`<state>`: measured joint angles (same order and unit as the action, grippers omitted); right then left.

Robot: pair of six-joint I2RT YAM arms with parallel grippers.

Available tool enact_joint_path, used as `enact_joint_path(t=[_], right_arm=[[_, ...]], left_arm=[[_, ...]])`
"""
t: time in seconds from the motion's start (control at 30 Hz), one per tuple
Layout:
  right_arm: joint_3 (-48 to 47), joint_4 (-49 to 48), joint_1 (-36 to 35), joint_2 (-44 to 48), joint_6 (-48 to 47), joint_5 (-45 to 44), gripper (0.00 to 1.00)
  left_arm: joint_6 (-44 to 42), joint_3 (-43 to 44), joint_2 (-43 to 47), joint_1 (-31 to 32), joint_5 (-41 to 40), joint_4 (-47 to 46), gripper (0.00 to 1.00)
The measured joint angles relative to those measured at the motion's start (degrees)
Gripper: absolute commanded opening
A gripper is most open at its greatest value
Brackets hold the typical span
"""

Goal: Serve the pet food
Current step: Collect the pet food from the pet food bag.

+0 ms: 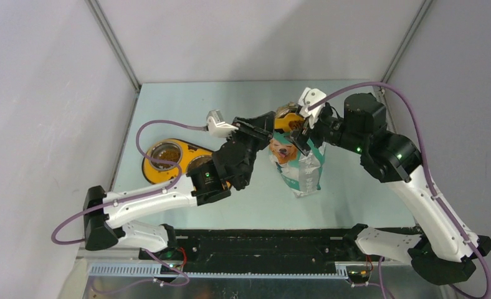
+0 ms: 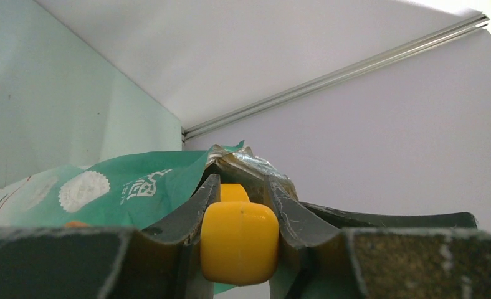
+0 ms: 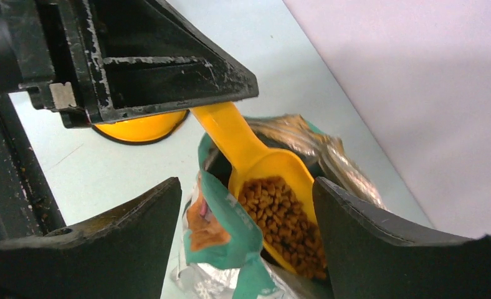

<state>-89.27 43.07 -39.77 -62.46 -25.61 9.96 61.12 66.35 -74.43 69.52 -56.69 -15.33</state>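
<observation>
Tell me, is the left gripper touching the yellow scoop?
Touching. The left wrist view shows the left gripper squeezing the scoop by its handle from both sides, with no gap.

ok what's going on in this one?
The left gripper is shut on the orange scoop by its handle. The scoop sits in the mouth of the dog-food bag, loaded with kibble. The right gripper is open, its fingers straddling the bag's top. The double-bowl feeder sits left of the bag; kibble is already in its left bowl.
</observation>
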Motion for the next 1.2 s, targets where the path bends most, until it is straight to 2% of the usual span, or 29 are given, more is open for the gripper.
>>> enact_joint_path(t=[0.43,0.5,0.63,0.83,1.1,1.2], right_arm=[[-3.2,0.1,4.4,-10.8,-14.8,17.3,0.71],[-3.6,0.5,4.9,-11.6,-16.6,19.5,0.61],[-4.9,2.4,5.5,-12.5,-19.5,23.5,0.26],[-6.8,6.9,5.4,-13.5,-26.2,28.0,0.01],[-8.9,12.4,5.1,-15.2,-34.2,32.1,0.0],[-10.0,14.6,5.1,-15.6,-36.9,33.0,0.0]], left_arm=[[3.0,-1.9,4.2,0.0,1.9,2.9,0.0],[3.4,-1.9,4.4,0.0,2.3,3.5,0.0],[4.9,-1.9,4.9,-0.3,4.5,6.4,0.0],[6.4,-1.9,6.7,-3.8,14.0,12.7,0.07],[7.8,-7.0,13.6,-8.3,31.6,15.9,0.09],[6.7,-7.3,14.5,-8.7,34.5,16.5,0.01]])
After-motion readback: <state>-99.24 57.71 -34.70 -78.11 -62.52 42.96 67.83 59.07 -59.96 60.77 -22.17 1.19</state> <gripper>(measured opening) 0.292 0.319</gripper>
